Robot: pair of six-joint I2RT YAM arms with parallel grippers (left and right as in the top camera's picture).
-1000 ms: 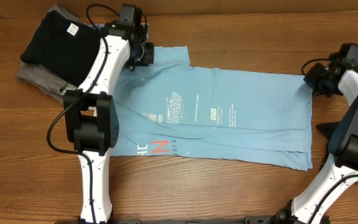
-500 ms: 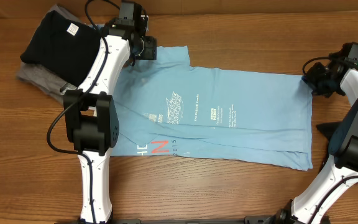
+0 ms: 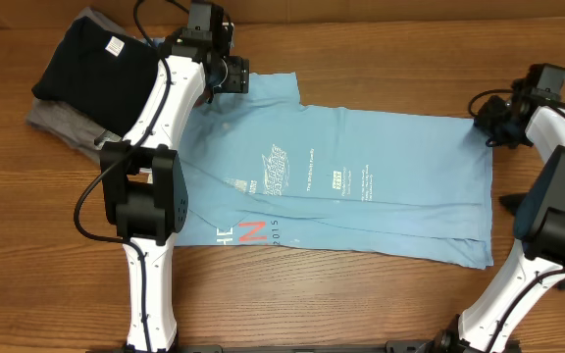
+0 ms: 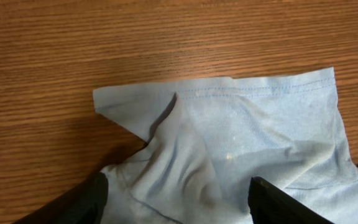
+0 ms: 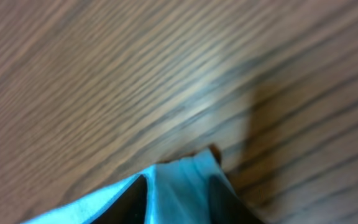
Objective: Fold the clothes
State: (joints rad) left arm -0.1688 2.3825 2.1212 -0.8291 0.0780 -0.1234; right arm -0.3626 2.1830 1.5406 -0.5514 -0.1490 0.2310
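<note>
surface: a brown wood-grain table (image 3: 381,59) shows in every view; i see only a plain brown strip past its far edge.

left gripper (image 3: 231,75): its fingers (image 4: 86,202) stand wide apart and grasp nothing. the blue shirt (image 3: 361,186) has a hemmed corner directly under and ahead of them, bunched into soft creases between the two tips, with one flap folded over onto the wood.

right gripper (image 3: 487,126): the wrist view is blurred. its fingers (image 5: 225,193) sit close together with the shirt's opposite far corner between them, not yet pinched, a little of the edge poking out past the tips.

the shirt otherwise lies flat between the two grippers, print side up. behind the left arm, a dark shirt (image 3: 91,69) lies folded atop a grey garment (image 3: 57,123), touching the blue shirt's edge.
</note>
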